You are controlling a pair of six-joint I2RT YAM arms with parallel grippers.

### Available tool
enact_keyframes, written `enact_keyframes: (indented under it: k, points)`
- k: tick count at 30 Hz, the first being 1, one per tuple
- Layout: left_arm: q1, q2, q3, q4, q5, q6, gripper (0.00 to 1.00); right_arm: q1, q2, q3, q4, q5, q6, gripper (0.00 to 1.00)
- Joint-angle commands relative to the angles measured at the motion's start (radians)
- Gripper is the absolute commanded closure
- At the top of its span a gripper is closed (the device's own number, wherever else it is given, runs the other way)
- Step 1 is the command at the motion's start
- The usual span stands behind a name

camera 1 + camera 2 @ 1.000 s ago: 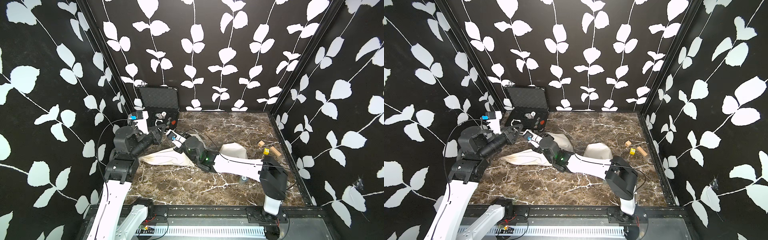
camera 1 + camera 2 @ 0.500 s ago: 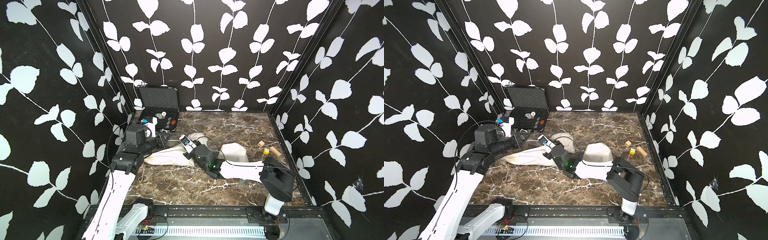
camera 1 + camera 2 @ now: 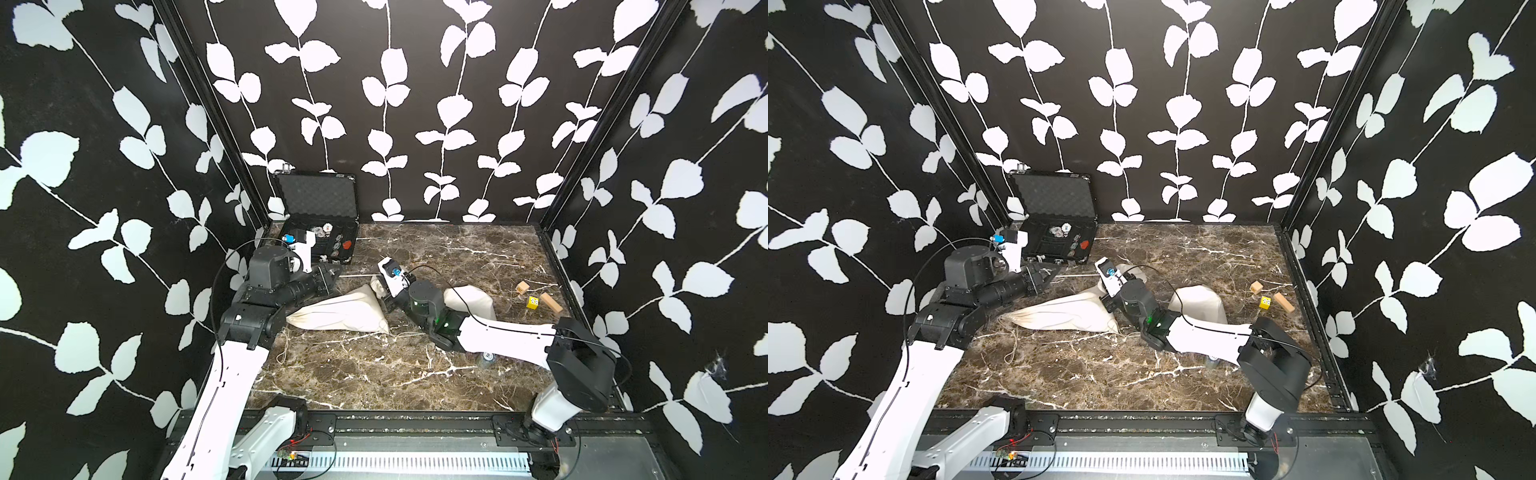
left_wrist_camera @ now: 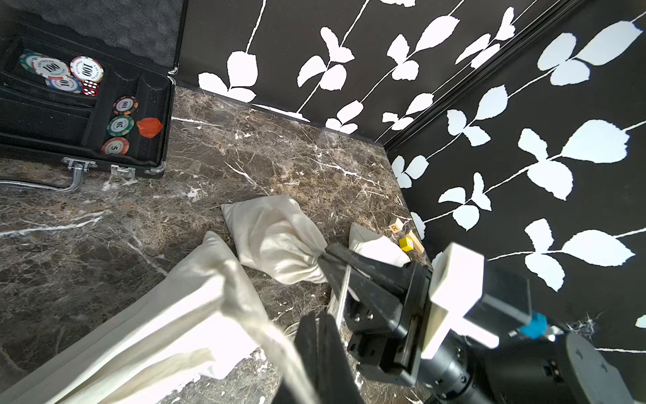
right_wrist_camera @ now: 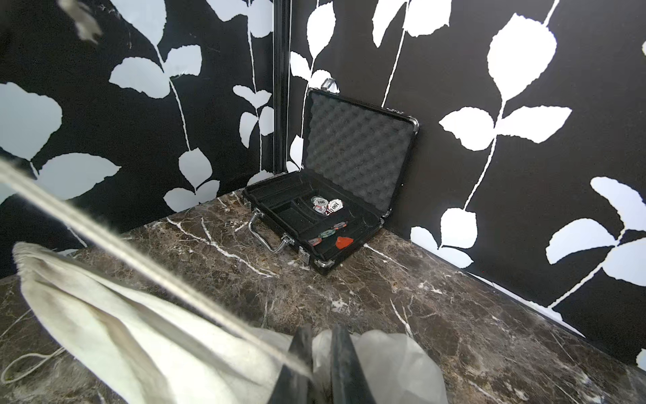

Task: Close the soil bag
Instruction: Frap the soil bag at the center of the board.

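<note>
Now my right gripper (image 4: 324, 257), clamping the soil bag (image 4: 276, 238) neck, has pulled right from my left gripper pinched on the drawstring, cinching the bag.

The walls (image 3: 415, 104) are black with a white leaf-and-vine print. The desk (image 3: 374, 374) is dark brown marble with white veining. The case (image 5: 279, 206) is black; its lid lining (image 5: 356, 150) is grey egg-crate foam. Inside the case, the chips (image 4: 56, 68) are white, green and red with striped rims; the die (image 4: 90, 87) is red with white pips. The soil bag (image 3: 336, 311) and drawstring (image 5: 140, 266) are cream. The cube (image 3: 532, 302) is yellow with black dots. The left tool (image 4: 316, 325) and right tool (image 4: 328, 253) are black.
</note>
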Motion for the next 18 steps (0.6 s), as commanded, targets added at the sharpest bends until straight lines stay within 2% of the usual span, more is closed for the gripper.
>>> enact_keyframes:
  k: [1, 8, 12, 16, 18]
  points:
    - [0.072, -0.105, 0.101, 0.158, -0.198, 0.030, 1.00, -0.235, 0.040, -0.139, -0.521, 0.453, 0.080, 0.88]
    - [0.073, -0.080, -0.032, 0.203, -0.221, 0.019, 1.00, -0.235, -0.127, -0.140, -0.508, 0.289, 0.025, 0.72]
    - [0.069, -0.057, -0.181, 0.278, -0.216, -0.027, 1.00, -0.237, -0.251, -0.122, -0.539, 0.184, -0.022, 0.60]
    - [0.051, -0.027, -0.356, 0.389, -0.291, -0.059, 1.00, -0.249, -0.371, -0.156, -0.529, 0.174, -0.069, 0.49]
    - [0.044, -0.005, -0.399, 0.401, -0.358, -0.049, 0.87, -0.286, -0.437, -0.189, -0.527, 0.185, -0.077, 0.43]
